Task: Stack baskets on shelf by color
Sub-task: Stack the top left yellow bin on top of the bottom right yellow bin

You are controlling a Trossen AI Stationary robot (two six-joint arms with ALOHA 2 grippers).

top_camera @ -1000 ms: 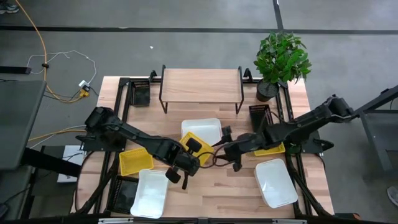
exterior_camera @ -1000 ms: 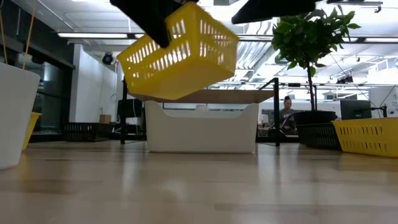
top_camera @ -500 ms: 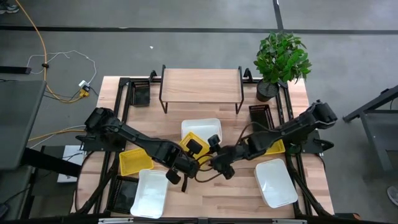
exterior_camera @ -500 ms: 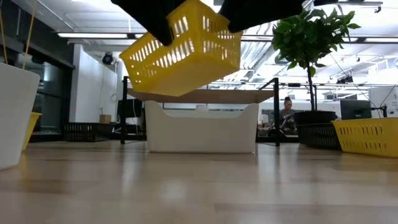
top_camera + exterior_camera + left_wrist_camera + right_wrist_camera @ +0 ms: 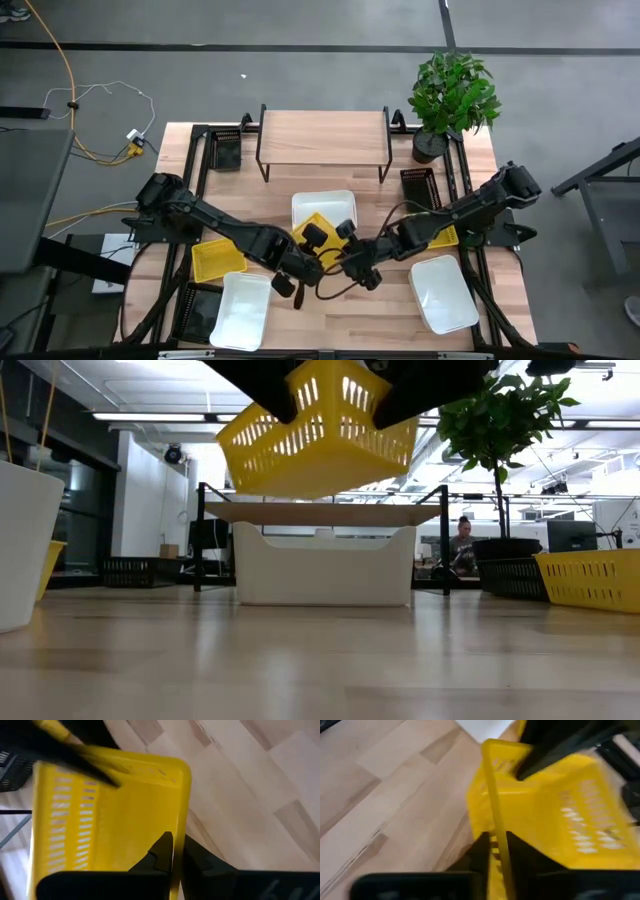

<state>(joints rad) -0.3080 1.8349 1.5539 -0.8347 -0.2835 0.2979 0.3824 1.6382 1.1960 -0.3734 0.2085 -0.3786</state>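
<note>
Since a sec ago my right gripper (image 5: 347,254) has come in from beside the white basket (image 5: 325,207) and clamped its jaws on the rim of the yellow basket (image 5: 318,438). L gripper (image 5: 312,243) is pinched shut on the opposite rim, so I've got both arms holding it in the air, tilted, over mid-table in front of the shelf (image 5: 324,137). Basket now sits more level and further right in the low view vs before.
</note>
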